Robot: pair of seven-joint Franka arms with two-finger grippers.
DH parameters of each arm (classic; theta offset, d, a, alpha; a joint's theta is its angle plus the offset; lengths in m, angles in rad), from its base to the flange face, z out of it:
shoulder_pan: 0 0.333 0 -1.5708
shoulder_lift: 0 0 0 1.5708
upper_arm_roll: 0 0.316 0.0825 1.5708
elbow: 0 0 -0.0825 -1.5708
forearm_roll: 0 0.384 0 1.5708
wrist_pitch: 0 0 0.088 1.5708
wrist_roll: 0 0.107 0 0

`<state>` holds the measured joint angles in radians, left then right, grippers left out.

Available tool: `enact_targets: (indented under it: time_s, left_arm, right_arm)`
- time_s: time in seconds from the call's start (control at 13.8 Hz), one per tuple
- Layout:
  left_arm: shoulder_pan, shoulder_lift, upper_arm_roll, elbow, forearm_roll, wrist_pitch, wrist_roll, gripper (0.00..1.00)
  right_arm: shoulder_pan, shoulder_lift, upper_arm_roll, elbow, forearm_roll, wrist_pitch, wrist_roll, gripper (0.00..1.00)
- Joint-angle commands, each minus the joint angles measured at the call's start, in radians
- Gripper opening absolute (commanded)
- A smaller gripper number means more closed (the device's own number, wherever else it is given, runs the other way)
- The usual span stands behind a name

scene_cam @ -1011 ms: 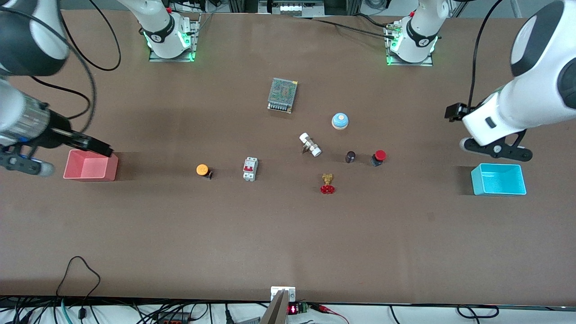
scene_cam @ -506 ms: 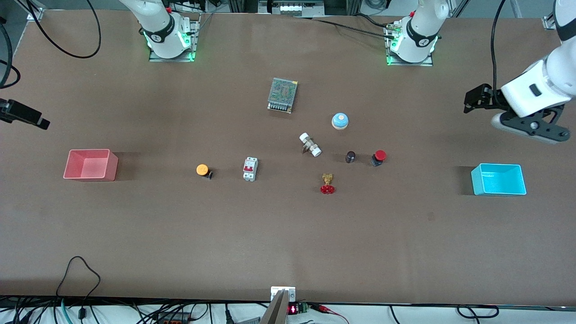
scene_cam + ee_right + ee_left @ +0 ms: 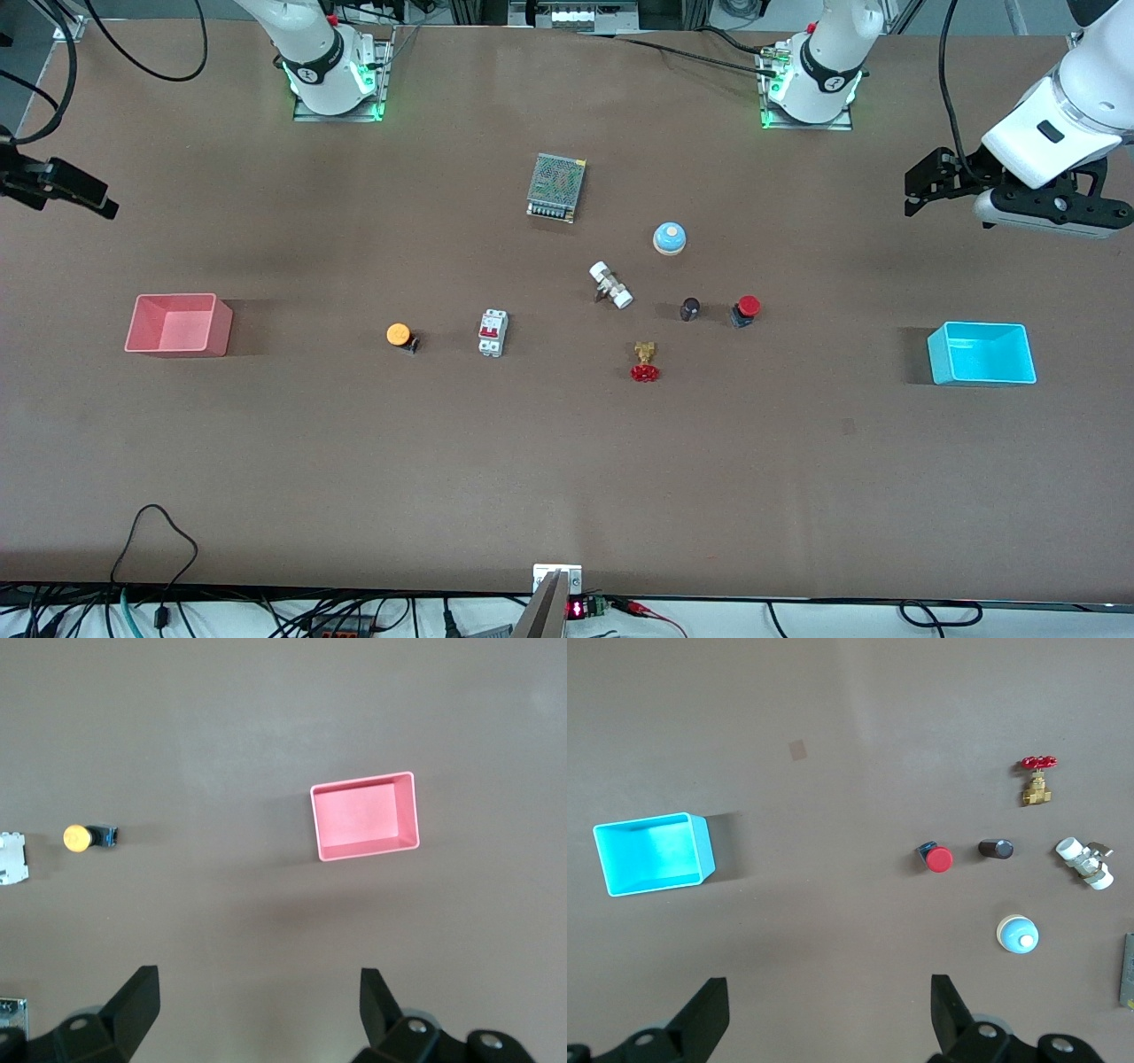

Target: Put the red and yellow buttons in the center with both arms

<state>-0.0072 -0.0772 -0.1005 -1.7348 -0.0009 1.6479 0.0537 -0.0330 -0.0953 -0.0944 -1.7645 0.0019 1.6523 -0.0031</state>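
Observation:
The red button [image 3: 746, 310] lies on its side on the brown tabletop [image 3: 567, 443], toward the left arm's end of the middle cluster. It also shows in the left wrist view [image 3: 937, 858]. The yellow button [image 3: 400, 336] lies on its side toward the right arm's end and shows in the right wrist view [image 3: 80, 837]. My left gripper [image 3: 921, 182] hangs open and empty [image 3: 828, 997] over bare table at the left arm's end. My right gripper [image 3: 66, 184] hangs open and empty [image 3: 257, 988] over bare table at the right arm's end.
A power supply [image 3: 556, 187], blue bell [image 3: 670, 237], white fitting [image 3: 611, 284], dark cylinder [image 3: 689, 308], brass valve with red handwheel [image 3: 645, 361] and breaker [image 3: 493, 333] lie mid-table. A pink bin [image 3: 177, 346] and a cyan bin [image 3: 983, 372] stand at the ends.
The right arm has drawn back from near the pink bin toward its end of the table, and both arms now hang higher. No object on the table has moved.

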Motion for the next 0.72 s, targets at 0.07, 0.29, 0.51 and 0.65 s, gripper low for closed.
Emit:
enact_targets:
  time_s: [0.07,0.29,0.51,0.65]
  left_arm:
    - [-0.050,0.046,0.019,0.095,0.061,-0.109,-0.017,1.00]
    - [-0.042,0.045,0.015,0.098,0.055,-0.129,-0.012,1.00]
    - [-0.039,0.046,0.016,0.107,0.041,-0.117,-0.024,1.00]
    - [-0.037,0.048,0.019,0.107,0.029,-0.088,-0.026,1.00]
  right_arm:
    - [-0.004,-0.028,-0.004,-0.010,0.001,0.021,-0.023,1.00]
    - [-0.001,-0.021,-0.001,-0.006,-0.002,0.020,-0.028,1.00]
    - [0.001,-0.021,0.008,-0.004,-0.013,-0.022,-0.038,1.00]
    - [-0.001,-0.021,0.013,-0.006,-0.014,-0.028,-0.043,1.00]
